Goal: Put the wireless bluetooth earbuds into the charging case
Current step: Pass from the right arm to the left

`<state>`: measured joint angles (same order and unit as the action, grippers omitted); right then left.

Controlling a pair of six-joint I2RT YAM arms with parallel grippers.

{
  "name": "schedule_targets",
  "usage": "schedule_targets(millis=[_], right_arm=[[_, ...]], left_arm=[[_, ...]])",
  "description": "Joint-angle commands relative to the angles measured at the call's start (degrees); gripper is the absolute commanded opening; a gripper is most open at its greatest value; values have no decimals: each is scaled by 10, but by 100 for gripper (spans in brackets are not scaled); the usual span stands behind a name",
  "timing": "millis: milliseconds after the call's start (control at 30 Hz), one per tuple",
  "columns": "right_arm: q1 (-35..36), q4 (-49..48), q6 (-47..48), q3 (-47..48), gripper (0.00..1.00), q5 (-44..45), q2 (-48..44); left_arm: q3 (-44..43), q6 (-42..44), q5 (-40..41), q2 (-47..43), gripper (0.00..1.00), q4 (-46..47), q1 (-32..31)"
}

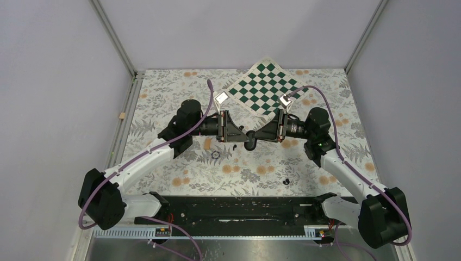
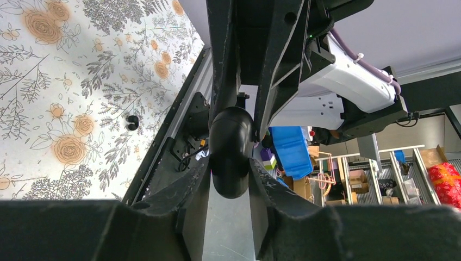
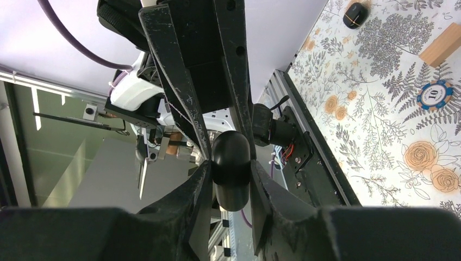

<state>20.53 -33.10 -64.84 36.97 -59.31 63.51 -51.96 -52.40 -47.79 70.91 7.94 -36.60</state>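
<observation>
The charging case, a black rounded pebble with its lid down, hangs above the middle of the table, pinched from both sides. My left gripper is shut on its left end. My right gripper is shut on its right end. In the left wrist view the left gripper squeezes the case with the right fingers beyond it. The right wrist view mirrors this at the right gripper. One earbud lies on the cloth near the front. Another small black piece lies under the left fingers.
A green-and-white chessboard lies at the back centre. A tan strip and a blue-and-white chip lie left of the case, seen also as the strip and chip. The black base rail runs along the front.
</observation>
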Motion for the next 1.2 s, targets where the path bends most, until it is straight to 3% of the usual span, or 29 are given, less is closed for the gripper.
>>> schedule_targets(millis=[0, 33, 100, 267, 367, 500, 533, 633, 700, 800, 967, 1067, 1167], right_arm=[[-1, -25, -1, 1, 0, -15, 0], [-1, -24, -1, 3, 0, -15, 1], [-1, -26, -2, 3, 0, -15, 2], [-1, -48, -17, 1, 0, -16, 5], [-1, -57, -24, -2, 0, -17, 8], [-1, -61, -32, -6, 0, -15, 10], [-1, -57, -34, -6, 0, -13, 10], [-1, -47, -38, -9, 19, 1, 12], [-1, -43, -43, -14, 51, 14, 9], [-1, -44, -44, -25, 63, 33, -3], [-1, -34, -31, -29, 65, 25, -10], [-1, -44, -34, -34, 52, 32, -12], [-1, -105, -73, -47, 48, 30, -10]], left_arm=[[-18, 2, -24, 3, 33, 35, -3], [-20, 4, -24, 3, 41, 31, -3], [-19, 3, -23, 5, 47, 31, -3], [-4, -25, -21, 4, 40, 68, -3], [-2, -34, -21, 6, 27, 78, -4], [-4, -38, -19, 6, 0, 74, -4], [-5, -39, -17, 6, 0, 71, -4], [-4, -43, -7, 2, 0, 68, -2], [-5, -46, -1, 2, 0, 64, -3], [-9, -44, 14, 0, 0, 46, 0], [-8, -52, 29, -1, 0, 42, 2], [-8, -59, 31, 3, 0, 44, 3], [-4, -65, 38, 3, 0, 48, 4]])
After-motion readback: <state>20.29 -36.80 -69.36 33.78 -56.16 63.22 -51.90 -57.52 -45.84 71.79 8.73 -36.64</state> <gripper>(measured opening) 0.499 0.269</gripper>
